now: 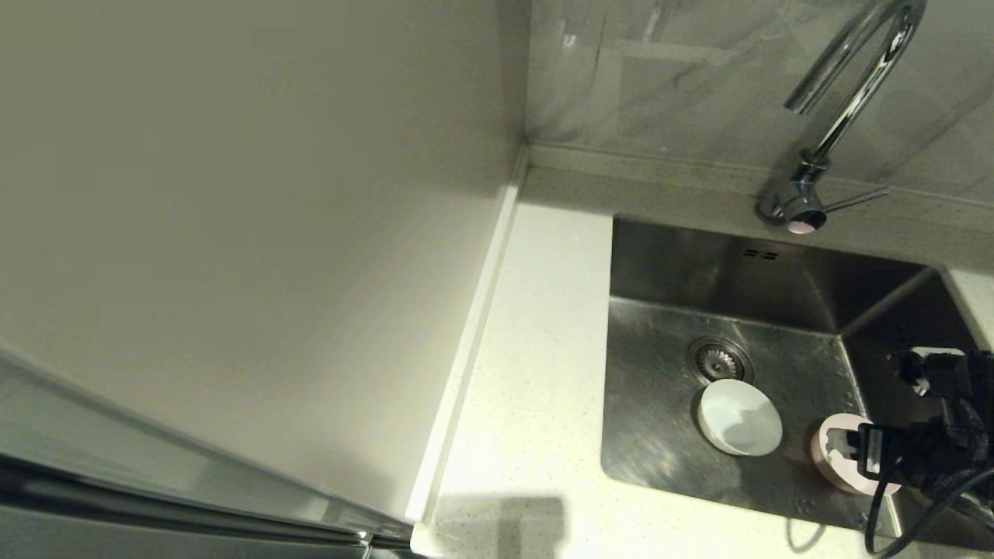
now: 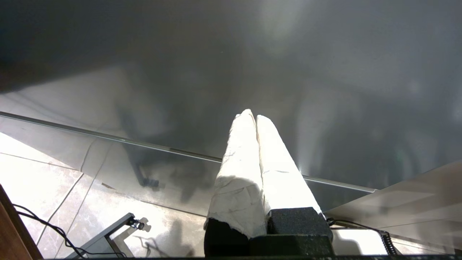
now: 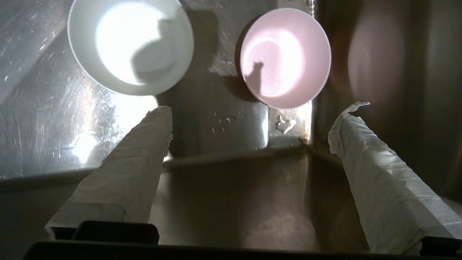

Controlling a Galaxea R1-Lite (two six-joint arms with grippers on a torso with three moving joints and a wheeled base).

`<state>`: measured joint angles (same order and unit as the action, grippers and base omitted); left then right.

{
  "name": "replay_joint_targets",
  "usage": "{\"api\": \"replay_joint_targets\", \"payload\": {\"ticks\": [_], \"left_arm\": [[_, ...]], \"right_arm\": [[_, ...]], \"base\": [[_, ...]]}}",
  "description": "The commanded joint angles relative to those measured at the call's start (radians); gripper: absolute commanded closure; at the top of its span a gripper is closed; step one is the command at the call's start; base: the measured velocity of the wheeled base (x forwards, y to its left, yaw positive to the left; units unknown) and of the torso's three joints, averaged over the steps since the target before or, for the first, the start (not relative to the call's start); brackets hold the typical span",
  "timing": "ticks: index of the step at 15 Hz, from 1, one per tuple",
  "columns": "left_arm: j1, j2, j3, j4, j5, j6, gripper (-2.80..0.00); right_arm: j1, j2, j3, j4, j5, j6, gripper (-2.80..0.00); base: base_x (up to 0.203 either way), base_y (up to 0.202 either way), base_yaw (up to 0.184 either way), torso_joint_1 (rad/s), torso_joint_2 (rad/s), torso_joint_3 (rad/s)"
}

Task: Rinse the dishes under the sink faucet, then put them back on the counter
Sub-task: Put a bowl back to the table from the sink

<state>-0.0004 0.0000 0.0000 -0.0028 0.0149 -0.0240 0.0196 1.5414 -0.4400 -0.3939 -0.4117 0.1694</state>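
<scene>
The sink (image 1: 776, 283) holds two of the dishes on its floor. A white bowl (image 1: 739, 417) sits just in front of the drain, and a pale pink bowl (image 1: 825, 450) lies near the front right corner. The white bowl (image 3: 130, 47) and pink bowl (image 3: 285, 57) both stand upright. My right gripper (image 1: 885, 407) hangs low inside the sink's right side, partly covering the pink bowl. In the right wrist view this gripper (image 3: 257, 110) is open with nothing between its fingers, short of both bowls. The faucet (image 1: 846, 101) arches over the back rim. My left gripper (image 2: 252, 116) is shut and empty, away from the sink.
The speckled counter (image 1: 536, 388) runs along the sink's left side to a low upstand. A plain beige wall panel (image 1: 233, 233) closes off the left. The faucet's lever (image 1: 858, 199) points right. The drain strainer (image 1: 718, 359) lies behind the white bowl. Water drops (image 3: 285, 122) dot the basin floor.
</scene>
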Motion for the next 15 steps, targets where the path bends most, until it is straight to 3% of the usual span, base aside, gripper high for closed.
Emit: {"api": "replay_joint_targets", "payload": {"ticks": [1,6,11,15], "left_arm": [[0.0,-0.003,0.0,0.0,0.0,-0.001,0.0],[0.0,-0.003,0.0,0.0,0.0,-0.001,0.0],[0.0,-0.004,0.0,0.0,0.0,-0.001,0.0],[-0.001,-0.003,0.0,0.0,0.0,0.0,0.0]], "right_arm": [[0.003,0.043,-0.002,-0.016,-0.002,0.001,-2.8],[0.014,0.143,-0.025,-0.135,-0.03,0.001,-2.8],[0.014,0.311,-0.05,-0.398,-0.156,0.0,-2.8],[0.014,0.41,-0.077,-0.495,-0.185,-0.001,-2.8]], "base": [[0.0,0.0,0.0,0.0,0.0,0.0],[0.0,0.0,0.0,0.0,0.0,0.0],[0.0,0.0,0.0,0.0,0.0,0.0],[0.0,0.0,0.0,0.0,0.0,0.0]]}}
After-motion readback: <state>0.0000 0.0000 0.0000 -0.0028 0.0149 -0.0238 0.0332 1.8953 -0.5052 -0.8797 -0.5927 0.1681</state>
